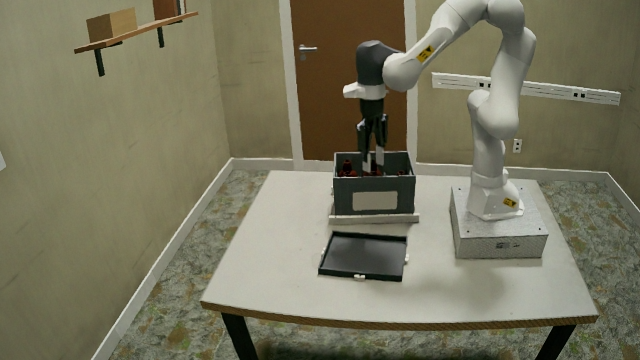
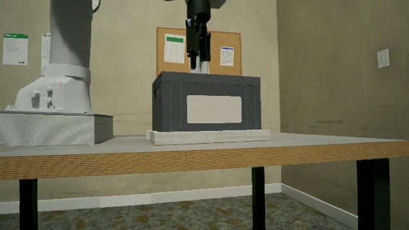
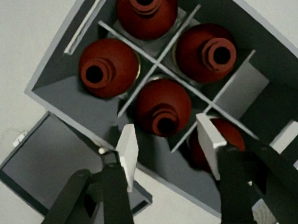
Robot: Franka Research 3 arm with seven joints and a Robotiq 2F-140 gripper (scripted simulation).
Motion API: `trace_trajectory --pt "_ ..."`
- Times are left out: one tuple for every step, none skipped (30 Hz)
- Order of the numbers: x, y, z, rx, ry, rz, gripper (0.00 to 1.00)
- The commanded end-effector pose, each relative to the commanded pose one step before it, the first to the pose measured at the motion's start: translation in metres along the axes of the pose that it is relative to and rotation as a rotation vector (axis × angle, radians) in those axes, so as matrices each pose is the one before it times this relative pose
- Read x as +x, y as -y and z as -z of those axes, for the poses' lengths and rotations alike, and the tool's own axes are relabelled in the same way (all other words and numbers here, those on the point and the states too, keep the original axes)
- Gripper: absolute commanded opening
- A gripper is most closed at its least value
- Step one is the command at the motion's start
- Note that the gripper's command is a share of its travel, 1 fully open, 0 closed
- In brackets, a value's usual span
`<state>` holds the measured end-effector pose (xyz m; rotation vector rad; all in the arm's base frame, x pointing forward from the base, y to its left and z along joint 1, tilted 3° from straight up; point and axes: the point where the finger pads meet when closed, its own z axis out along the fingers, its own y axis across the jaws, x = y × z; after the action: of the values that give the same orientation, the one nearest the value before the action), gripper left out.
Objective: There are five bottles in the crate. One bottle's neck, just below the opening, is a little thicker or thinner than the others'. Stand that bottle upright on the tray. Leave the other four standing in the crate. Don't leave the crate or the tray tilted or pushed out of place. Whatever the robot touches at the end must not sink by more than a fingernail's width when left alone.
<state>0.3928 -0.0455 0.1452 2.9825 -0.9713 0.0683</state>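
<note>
Five dark-red round-shouldered bottles (image 3: 165, 108) upright in the grey divided crate (image 1: 375, 190); hand (image 3: 169, 144) above, partly spread, gripping nothing; black tray (image 1: 363, 255) nearer.

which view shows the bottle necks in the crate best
The wrist view: it looks straight down into the crate, so four red bottles show open necks between dividers, and a fifth is partly hidden behind a fingertip. The top view shows only dark red tops above the rim. The exterior view shows only the crate wall.
</note>
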Motion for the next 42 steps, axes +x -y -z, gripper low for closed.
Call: trace_trajectory --pt "-0.00003 0.00056 -0.00244 0.00180 0.00015 0.00107 0.44" --pt "0.00000 0.00000 -0.00064 0.00000 0.00000 0.00000 0.44" --pt "0.00000 0.00000 -0.00071 0.00000 0.00000 0.00000 0.44" --pt "0.00000 0.00000 0.00000 0.00000 0.00000 0.00000 0.44" --pt "0.00000 0.00000 0.00000 0.00000 0.00000 0.00000 0.44" --pt "0.00000 0.00000 -0.00078 0.00000 0.00000 0.00000 0.44" --pt "0.00000 0.00000 -0.00084 0.00000 0.00000 0.00000 0.44" --pt "0.00000 0.00000 -0.00090 0.00000 0.00000 0.00000 0.44" --pt "0.00000 0.00000 -0.00097 0.00000 0.00000 0.00000 0.44" --pt "0.00000 0.00000 -0.00103 0.00000 0.00000 0.00000 0.44" --pt "0.00000 0.00000 -0.00108 0.00000 0.00000 0.00000 0.44" --pt "0.00000 0.00000 -0.00112 0.00000 0.00000 0.00000 0.44" --pt "0.00000 0.00000 -0.00117 0.00000 0.00000 0.00000 0.44" --pt "0.00000 0.00000 -0.00121 0.00000 0.00000 0.00000 0.44" --pt "0.00000 0.00000 -0.00124 0.00000 0.00000 0.00000 0.44" --pt "0.00000 0.00000 -0.00126 0.00000 0.00000 0.00000 0.44" --pt "0.00000 0.00000 -0.00129 0.00000 0.00000 0.00000 0.44" --pt "0.00000 0.00000 -0.00131 0.00000 0.00000 0.00000 0.44" --pt "0.00000 0.00000 -0.00131 0.00000 0.00000 0.00000 0.44" --pt "0.00000 0.00000 -0.00131 0.00000 0.00000 0.00000 0.44" --pt "0.00000 0.00000 0.00000 0.00000 0.00000 0.00000 0.44" --pt "0.00000 0.00000 0.00000 0.00000 0.00000 0.00000 0.44" --pt "0.00000 0.00000 -0.00131 0.00000 0.00000 0.00000 0.44" --pt "0.00000 0.00000 -0.00131 0.00000 0.00000 0.00000 0.44" --pt "0.00000 0.00001 -0.00128 0.00000 0.00000 0.00000 0.44" --pt "0.00000 0.00000 -0.00126 0.00000 0.00000 0.00000 0.44" --pt "0.00000 0.00000 -0.00124 0.00000 0.00000 0.00000 0.44" --pt "0.00000 0.00000 -0.00121 0.00000 0.00000 0.00000 0.44" --pt "0.00000 0.00000 -0.00117 0.00000 0.00000 0.00000 0.44" --pt "0.00000 0.00000 -0.00113 0.00000 0.00000 0.00000 0.44" --pt "0.00000 0.00000 -0.00110 0.00000 0.00000 0.00000 0.44" --pt "0.00000 0.00000 -0.00105 0.00000 0.00000 0.00000 0.44" --pt "0.00000 0.00001 -0.00099 0.00000 0.00000 0.00000 0.44" --pt "0.00000 0.00000 -0.00094 0.00000 0.00000 0.00000 0.44" --pt "0.00000 0.00000 -0.00089 0.00000 0.00000 0.00000 0.44" --pt "0.00000 0.00000 -0.00083 0.00000 0.00000 0.00000 0.44" --pt "0.00000 0.00000 -0.00077 0.00000 0.00000 0.00000 0.44" --pt "0.00000 0.00000 0.00000 0.00000 0.00000 0.00000 0.44" --pt "0.00000 0.00000 0.00000 0.00000 0.00000 0.00000 0.44" --pt "0.00000 0.00000 -0.00070 0.00000 0.00000 0.00000 0.44" --pt "0.00000 0.00000 -0.00064 0.00000 0.00000 0.00000 0.44" --pt "0.00000 0.00000 -0.00058 0.00000 0.00000 0.00000 0.44"
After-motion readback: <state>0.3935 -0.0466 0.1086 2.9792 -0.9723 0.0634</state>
